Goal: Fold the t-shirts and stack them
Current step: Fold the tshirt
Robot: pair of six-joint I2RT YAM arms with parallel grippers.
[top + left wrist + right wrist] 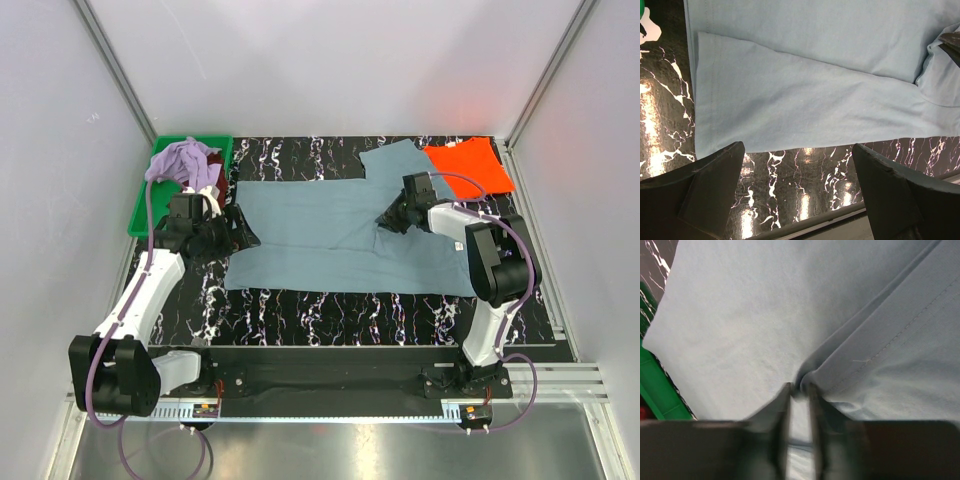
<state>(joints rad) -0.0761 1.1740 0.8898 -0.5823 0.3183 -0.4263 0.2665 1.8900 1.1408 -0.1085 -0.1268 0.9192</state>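
Observation:
A dusty blue-grey t-shirt (pixel 320 235) lies spread on the black marbled table, one sleeve toward the back right. My right gripper (pixel 386 220) is shut on a raised fold of it near the sleeve seam. In the right wrist view (pixel 799 390) the cloth (pixel 740 315) is pinched between the fingers. My left gripper (pixel 243 232) is open and empty at the shirt's left edge. In the left wrist view (pixel 797 165) bare table shows between its fingers, just short of the shirt's hem (pixel 805 90). An orange t-shirt (pixel 468 165) lies folded at the back right. A lavender shirt (pixel 182 160) and a maroon one (pixel 213 158) are bunched at the back left.
A green plastic tray (pixel 148 208) at the back left holds the lavender and maroon shirts; its rim shows in the right wrist view (pixel 655 390). White walls enclose the table on three sides. The table's metal front edge (pixel 380 352) runs before the arm bases.

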